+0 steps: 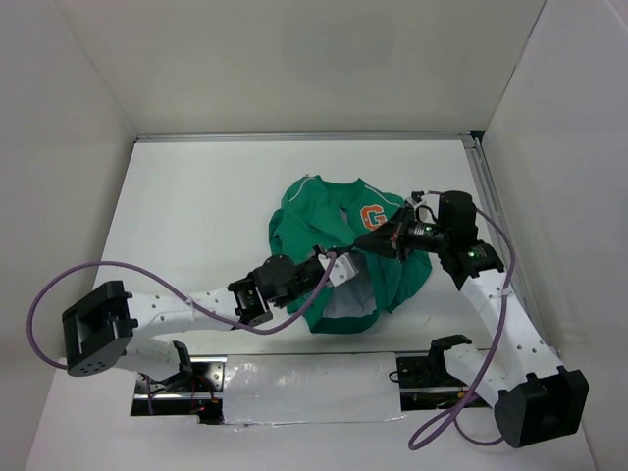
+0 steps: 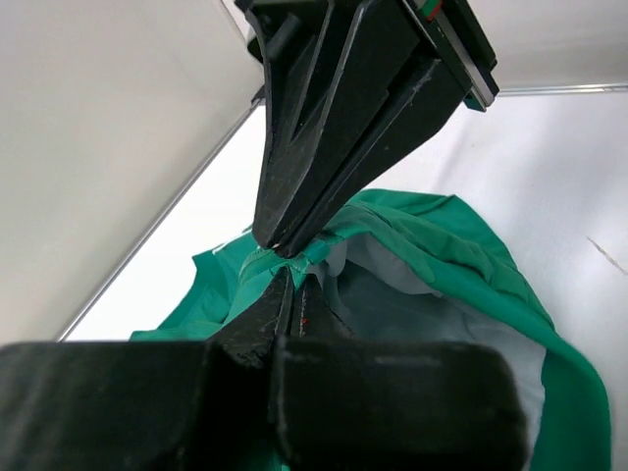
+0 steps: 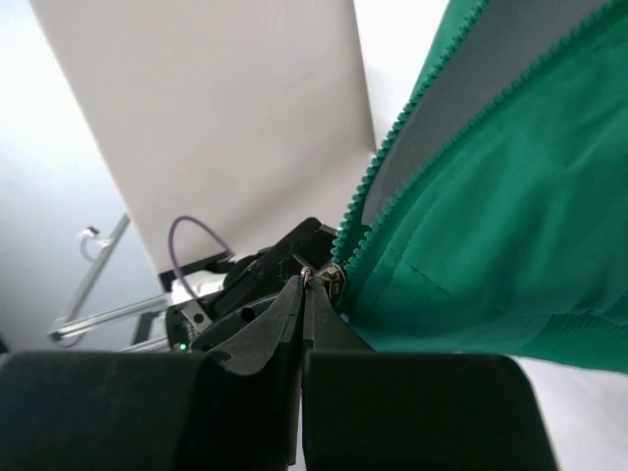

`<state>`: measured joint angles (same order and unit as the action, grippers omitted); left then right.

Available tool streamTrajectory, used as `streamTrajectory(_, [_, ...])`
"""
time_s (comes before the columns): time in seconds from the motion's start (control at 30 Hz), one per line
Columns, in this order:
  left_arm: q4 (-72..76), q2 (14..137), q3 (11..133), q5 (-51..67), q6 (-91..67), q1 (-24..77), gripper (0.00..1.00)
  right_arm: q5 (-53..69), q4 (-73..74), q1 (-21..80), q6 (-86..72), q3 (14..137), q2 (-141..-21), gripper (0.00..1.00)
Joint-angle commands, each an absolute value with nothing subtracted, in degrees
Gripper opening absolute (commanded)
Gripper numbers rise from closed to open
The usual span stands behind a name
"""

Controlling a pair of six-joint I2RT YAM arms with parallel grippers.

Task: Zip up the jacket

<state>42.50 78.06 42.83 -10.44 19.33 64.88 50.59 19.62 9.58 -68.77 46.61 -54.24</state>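
Top external view has both arms reaching from the near edge to the middle of the table, where the left gripper and right gripper meet tip to tip at the crumpled green jacket. The left gripper's fingers are pinched together on the jacket's green edge, and the right gripper's are closed on the small metal zipper slider, from which green teeth run upward. Just beyond them the orange G patch faces up.
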Motion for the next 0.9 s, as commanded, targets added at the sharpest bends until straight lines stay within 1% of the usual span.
streamTrajectory(0.0, [46.0, 73.3, 40.6, -6.9, 19.9, 67.8, 0.0, 44.1, 11.2, 5.5, -73.0, 44.0, -55.5, 0.0])
streamTrajectory(0.1, [46.3, 72.2, 39.8, -6.7, 20.9, 69.0, 0.0, 45.1, 13.8, 5.4, -71.9, 43.9, -58.4, 0.0])
streamTrajectory(0.17, [45.6, 71.0, 39.5, -5.9, 21.2, 69.8, 0.0, 42.8, 14.1, 5.5, -70.4, 44.3, -58.5, 0.0])
streamTrajectory(0.2, [45.6, 70.5, 39.1, -5.4, 20.4, 69.8, 0.0, 40.2, 16.0, 5.5, -68.9, 45.6, -58.4, 0.0])
streamTrajectory(0.23, [45.2, 69.4, 39.0, -4.4, 19.7, 69.9, 0.0, 33.0, 17.9, 5.5, -65.6, 46.8, -58.3, 0.0])
streamTrajectory(0.3, [43.2, 68.1, 38.9, -4.3, 17.5, 69.9, 0.0, 28.9, 19.0, 5.7, -63.0, 49.1, -58.5, 0.0])
streamTrajectory(0.33, [42.2, 67.3, 38.8, -4.0, 16.6, 69.8, 0.0, 24.9, 18.3, 6.0, -62.4, 49.2, -58.8, 0.0])
streamTrajectory(0.4, [41.1, 66.8, 38.0, -4.7, 14.6, 69.8, 0.0, 22.0, 18.1, 6.4, -61.0, 49.7, -60.1, 0.0])
streamTrajectory(0.47, [41.7, 66.3, 37.3, -4.8, 14.1, 69.8, 0.0, 23.7, 16.9, 6.6, -60.1, 49.0, -62.7, 0.0])
streamTrajectory(0.5, [41.6, 66.1, 36.9, -5.0, 13.7, 69.9, 0.0, 26.1, 13.3, 7.3, -59.5, 48.3, -63.9, 0.0])
streamTrajectory(0.57, [41.7, 66.5, 36.7, -5.9, 13.9, 69.9, 0.0, 29.5, 12.1, 8.9, -58.1, 48.5, -65.3, 0.0])
streamTrajectory(0.6, [42.0, 66.6, 36.8, -5.8, 14.4, 69.9, 0.0, 30.7, 9.3, 9.7, -53.4, 48.8, -66.4, 0.0])
streamTrajectory(0.63, [42.3, 67.3, 37.1, -6.2, 14.5, 69.9, 0.0, 33.1, 11.5, 11.6, -51.3, 51.0, -67.3, 0.0])
streamTrajectory(0.7, [42.8, 67.7, 37.2, -7.6, 14.8, 69.9, 0.0, 36.1, 9.3, 13.4, -45.5, 50.9, -67.3, 0.0])
streamTrajectory(0.77, [43.5, 69.3, 37.3, -8.9, 14.5, 69.7, 0.0, 34.5, 13.2, 16.1, -41.9, 52.3, -67.0, 0.0])
streamTrajectory(0.87, [43.9, 70.6, 38.0, -10.8, 13.5, 69.8, 0.0, 30.7, 17.0, 18.0, -40.4, 52.6, -64.6, 0.0])
